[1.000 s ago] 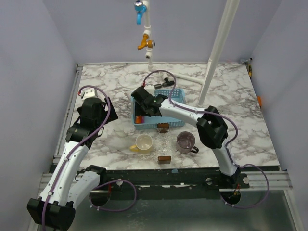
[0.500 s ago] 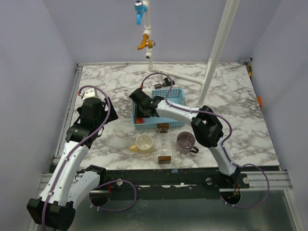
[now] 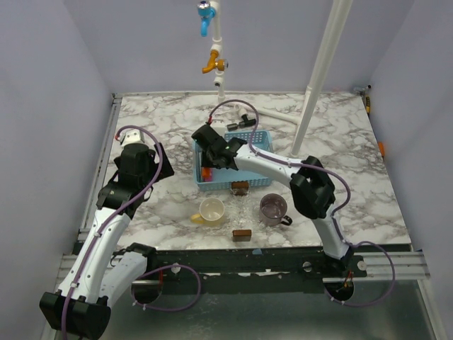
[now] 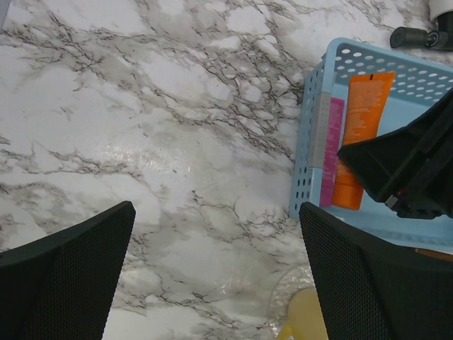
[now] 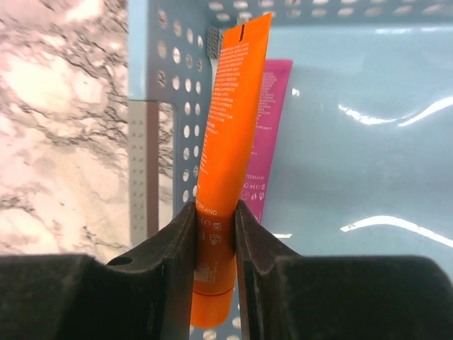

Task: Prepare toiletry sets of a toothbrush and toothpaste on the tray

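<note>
The toothpaste (image 5: 230, 127), an orange tube, stands tilted in a blue perforated basket (image 5: 152, 57) against its left wall. My right gripper (image 5: 214, 212) is shut on its lower end, both pads pressed on the tube. From above, the right gripper (image 3: 212, 159) reaches into the basket (image 3: 258, 138) at its left side. The left gripper (image 4: 216, 209) hangs open over bare marble left of the basket (image 4: 304, 163), with the toothpaste (image 4: 364, 120) visible beyond. I see a toothbrush's bristles behind the orange tube, but I cannot make out a tray.
A pink tube (image 5: 272, 106) lies beside the orange one. A cream cup (image 3: 211, 210) and a purple mug (image 3: 273, 208) stand in front of the basket, with brown blocks (image 3: 240, 187) (image 3: 242, 234) near them. A white pole (image 3: 322, 71) leans at back right.
The right gripper's jaws have closed onto the orange tube inside the basket. The left arm has not moved.
</note>
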`<action>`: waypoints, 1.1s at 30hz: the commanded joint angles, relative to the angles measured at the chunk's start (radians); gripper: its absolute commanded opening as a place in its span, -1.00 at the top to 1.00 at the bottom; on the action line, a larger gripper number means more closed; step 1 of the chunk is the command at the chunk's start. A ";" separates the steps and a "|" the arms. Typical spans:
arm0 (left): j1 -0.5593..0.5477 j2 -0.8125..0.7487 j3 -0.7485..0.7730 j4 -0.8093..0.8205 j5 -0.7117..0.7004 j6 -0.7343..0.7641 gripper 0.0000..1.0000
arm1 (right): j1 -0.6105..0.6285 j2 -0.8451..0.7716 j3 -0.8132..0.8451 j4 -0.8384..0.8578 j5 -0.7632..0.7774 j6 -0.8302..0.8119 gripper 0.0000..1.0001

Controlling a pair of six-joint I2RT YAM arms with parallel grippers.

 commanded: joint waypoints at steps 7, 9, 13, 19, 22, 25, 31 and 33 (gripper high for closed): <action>0.005 -0.028 -0.014 0.084 0.218 0.037 -0.97 | -0.011 -0.281 -0.158 0.137 0.092 -0.093 0.53; 0.004 -0.032 -0.022 0.115 0.314 0.040 -0.98 | -0.011 -0.344 -0.216 0.170 0.085 -0.090 0.53; 0.004 -0.044 -0.040 0.181 0.512 0.031 -0.97 | -0.011 -0.474 -0.362 0.274 0.020 -0.086 0.52; 0.004 -0.051 -0.072 0.282 0.756 -0.045 -0.97 | -0.011 -0.627 -0.536 0.398 -0.120 -0.079 0.52; 0.004 -0.054 -0.110 0.347 0.877 -0.104 -0.97 | -0.010 -0.709 -0.607 0.464 -0.174 -0.061 0.52; 0.004 -0.068 -0.158 0.450 0.989 -0.198 -0.97 | -0.010 -0.775 -0.665 0.514 -0.214 -0.028 0.50; 0.004 -0.103 -0.248 0.687 1.141 -0.386 -0.97 | -0.007 -0.849 -0.759 0.696 -0.308 0.096 0.46; 0.004 -0.111 -0.274 0.774 1.169 -0.462 -0.97 | -0.001 -0.849 -0.769 0.733 -0.354 0.131 0.46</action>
